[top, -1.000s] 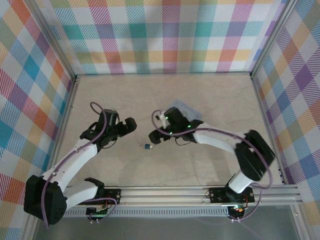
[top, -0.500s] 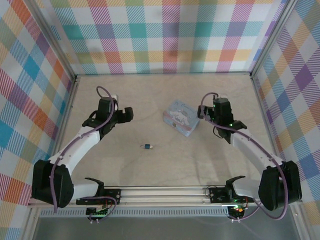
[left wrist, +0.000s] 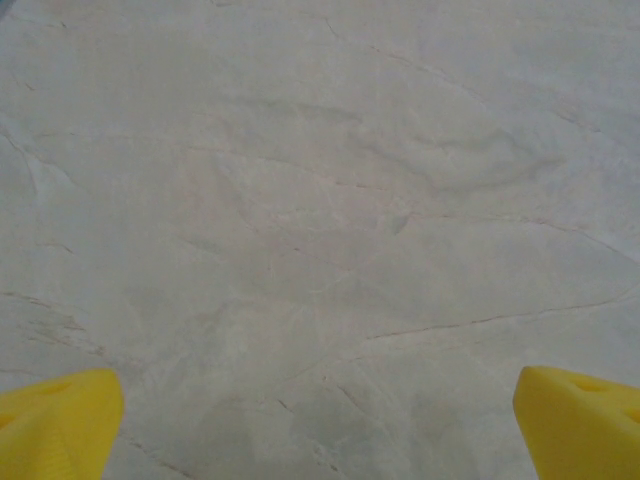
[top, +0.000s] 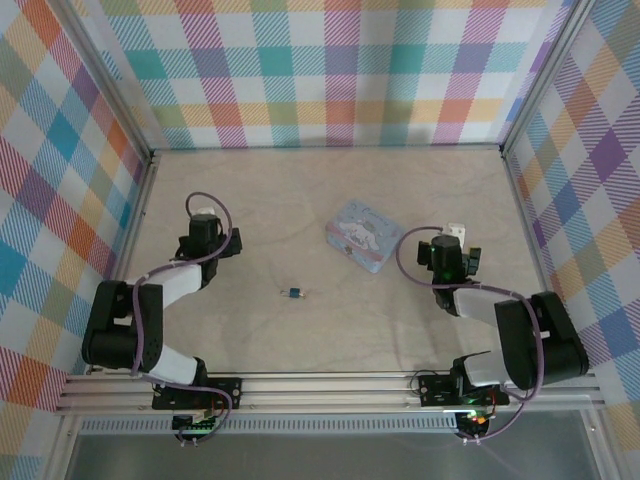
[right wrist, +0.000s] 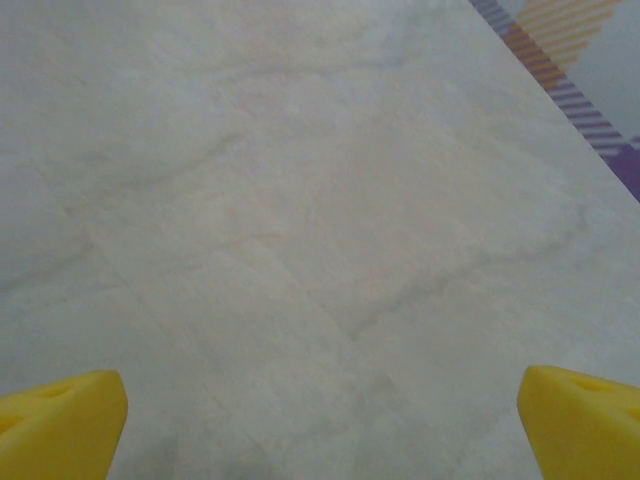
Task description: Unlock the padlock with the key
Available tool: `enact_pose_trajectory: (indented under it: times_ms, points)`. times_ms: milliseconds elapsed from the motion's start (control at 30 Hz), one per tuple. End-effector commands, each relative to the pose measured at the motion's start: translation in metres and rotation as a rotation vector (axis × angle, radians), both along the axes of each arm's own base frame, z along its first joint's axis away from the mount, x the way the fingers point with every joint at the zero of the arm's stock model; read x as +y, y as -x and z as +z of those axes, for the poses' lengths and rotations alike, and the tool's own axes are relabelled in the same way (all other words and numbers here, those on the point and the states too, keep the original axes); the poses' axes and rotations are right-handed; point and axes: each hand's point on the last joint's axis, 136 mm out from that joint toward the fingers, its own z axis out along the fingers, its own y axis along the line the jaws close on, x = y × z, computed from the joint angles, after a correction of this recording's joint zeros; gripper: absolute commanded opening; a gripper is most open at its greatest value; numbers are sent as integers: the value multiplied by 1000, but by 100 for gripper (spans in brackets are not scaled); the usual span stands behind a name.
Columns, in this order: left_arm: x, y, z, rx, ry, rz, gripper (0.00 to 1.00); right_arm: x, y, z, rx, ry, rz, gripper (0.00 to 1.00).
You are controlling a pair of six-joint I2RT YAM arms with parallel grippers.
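Tiny bluish metal padlock [top: 293, 292] lies alone near centre of pale worktop [top: 300, 200] | left pincer [left wrist: 318, 425] at 9, right pincer [right wrist: 320, 425] at 3, both wide open, empty | thin grey key too small to pick out | unlocking seems not done

The padlock [top: 293, 292] lies alone in the middle of the table [top: 300, 190], with bare surface all round it, so it can be reached from either side or from above. The nearest obstacle is the pale blue tin [top: 363, 234], farther back and to the right, well apart. The left gripper [top: 205, 238] and right gripper [top: 448, 256] hang out near the sides, with bare table between their wide-spread fingers.
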Motion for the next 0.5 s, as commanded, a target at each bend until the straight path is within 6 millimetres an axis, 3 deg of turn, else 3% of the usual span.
enact_pose_trajectory:
  times_ms: [0, 67, 133, 167, 233, 467]
  points:
    - [-1, -14, 13, -201, 16, -42, 100, 8, -34, 43, -272, -35, 108, 100]
    - [-22, -9, 4, -222, 45, -174, 100, 15, -38, 32, -181, -95, 175, 100]
    - [-23, -8, 2, -221, 45, -182, 100, 15, -41, 21, -150, -177, 232, 100]
    - [-22, -9, 4, -239, 44, -180, 100, 13, -48, 23, -202, -163, 229, 100]
    - [-22, -9, 4, -234, 39, -180, 100, 16, -40, 22, -177, -149, 228, 100]
    - [-23, -8, 3, -230, 35, -178, 100, 21, -47, 16, -134, -220, 302, 100]
